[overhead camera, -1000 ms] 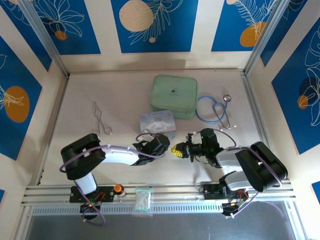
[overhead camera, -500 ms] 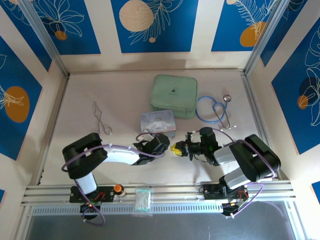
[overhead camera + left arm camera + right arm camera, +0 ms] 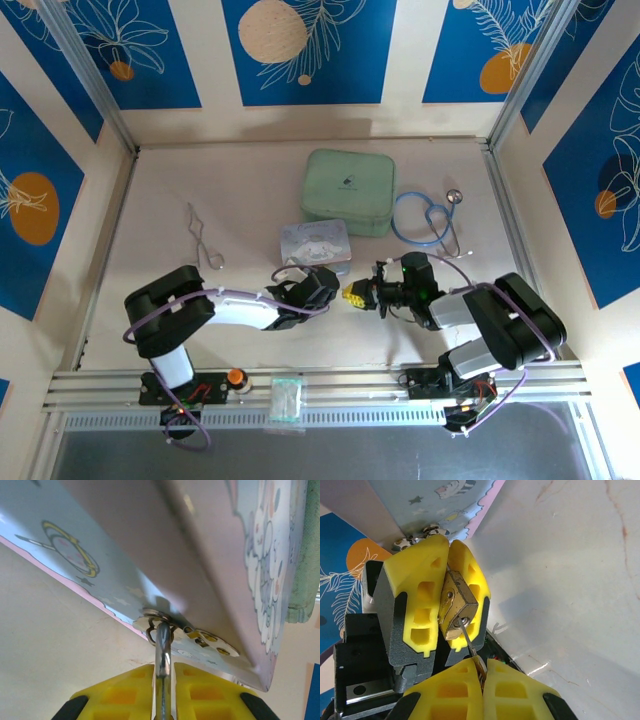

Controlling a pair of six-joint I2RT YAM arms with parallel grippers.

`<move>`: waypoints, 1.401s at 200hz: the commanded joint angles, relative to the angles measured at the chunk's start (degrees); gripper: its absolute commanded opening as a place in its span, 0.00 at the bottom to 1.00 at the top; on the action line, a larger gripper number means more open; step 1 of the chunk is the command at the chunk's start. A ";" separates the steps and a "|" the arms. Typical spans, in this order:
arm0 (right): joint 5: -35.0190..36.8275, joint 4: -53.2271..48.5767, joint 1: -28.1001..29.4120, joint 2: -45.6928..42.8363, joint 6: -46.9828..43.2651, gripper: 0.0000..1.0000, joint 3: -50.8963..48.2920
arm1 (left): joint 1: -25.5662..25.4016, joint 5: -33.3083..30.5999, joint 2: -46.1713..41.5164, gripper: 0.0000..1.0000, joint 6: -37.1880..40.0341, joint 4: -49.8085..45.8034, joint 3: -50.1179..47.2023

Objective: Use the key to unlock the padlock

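**Step in hand (judged):** key-to-lock engagement; lock not yet open.

**Padlock** (image 3: 456, 604): brass body, clamped betw. the yellow pads of the L hand (image 3: 164, 676), just off the near edge of the tin (image 3: 315, 243). Shackle (image 3: 161, 647) runs up from betw. those pads and through the hasp (image 3: 200, 641) on the tin's rim, so the lock is tethered to the tin. L hand: closed, gripping the padlock.

**Key** (image 3: 468, 639): thin silver blade, pinched in the R hand (image 3: 481, 666). R hand: closed on the key's head end. It sits just past the padlock, on the side away from the tin's hasp. Both hands are low over the counter (image 3: 560, 580) at the tin's near-right corner.

**Governing relation:**
- Keyway face of the padlock points away from the tin, toward the R hand.
- Key's long axis runs from the R hand to that face, approx. in line w/ the lock body.
- Tip is at the keyhole; insertion depth can't be told.
- R hand is nearer the keyway; L hand acts as brace.

**Next move (judged):** seat the key along this axis, then twist about it.

**Risk (judged):** blade is slender, so off-axis push could bend it or slip it out.
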 commanded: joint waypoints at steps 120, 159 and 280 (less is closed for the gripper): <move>5.37 3.83 1.15 1.80 3.46 0.00 2.05 | -1.84 2.66 -0.65 0.00 1.06 6.19 0.83; 8.51 4.92 5.13 1.31 4.57 0.00 3.31 | -2.19 5.10 2.26 0.00 -0.73 8.18 1.82; 2.10 6.76 3.47 2.22 -2.48 0.00 6.54 | -2.02 11.05 0.96 0.00 5.68 27.46 -5.04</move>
